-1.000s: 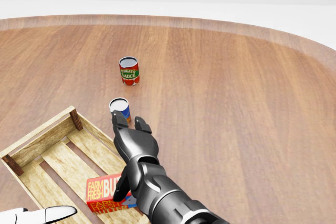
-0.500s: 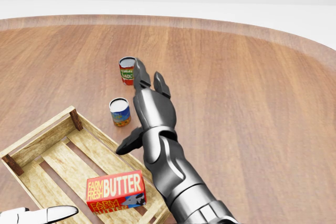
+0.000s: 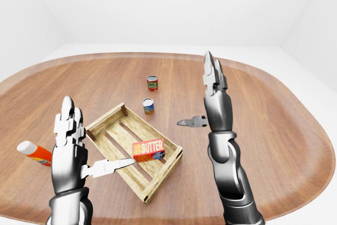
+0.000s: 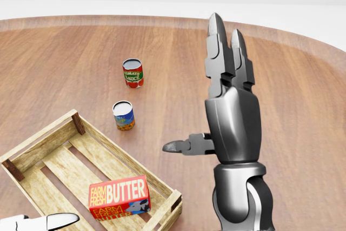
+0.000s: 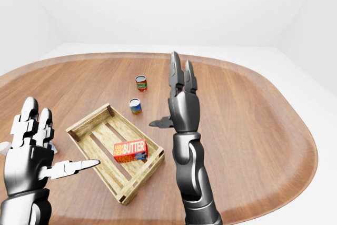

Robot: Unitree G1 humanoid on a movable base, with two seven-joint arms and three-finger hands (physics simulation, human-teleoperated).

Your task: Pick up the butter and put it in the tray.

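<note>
Your right hand rose off butter within last second, now upright above desk, fingers spread, empty. Left hand open too. Butter lay inside tray, near its right corner. Task looked done.

Bare white room, wooden table
</note>
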